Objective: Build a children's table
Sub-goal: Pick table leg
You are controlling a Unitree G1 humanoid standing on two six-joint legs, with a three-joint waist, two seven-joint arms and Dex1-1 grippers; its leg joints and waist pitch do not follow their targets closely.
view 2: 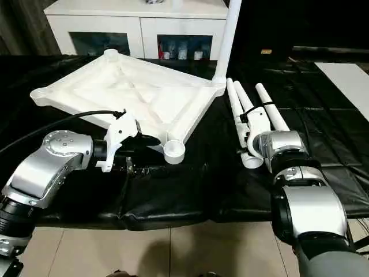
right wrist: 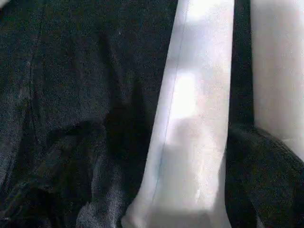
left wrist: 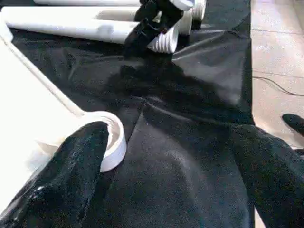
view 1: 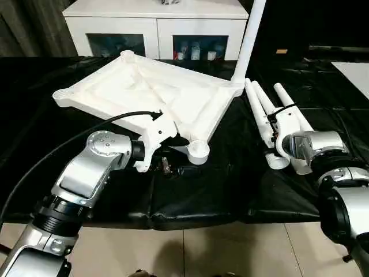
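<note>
Three loose legs (view 1: 260,109), one fitted (view 1: 249,40), one tabletop (view 1: 144,92).

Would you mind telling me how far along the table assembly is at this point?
One leg stands in the tabletop's far corner socket. The right gripper has open jaws around a loose leg. The left gripper is at an empty socket. Three legs remain.

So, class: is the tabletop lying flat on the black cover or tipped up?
Flat. The tabletop lies underside up on the black cover; one leg already stands upright in its far corner.
</note>
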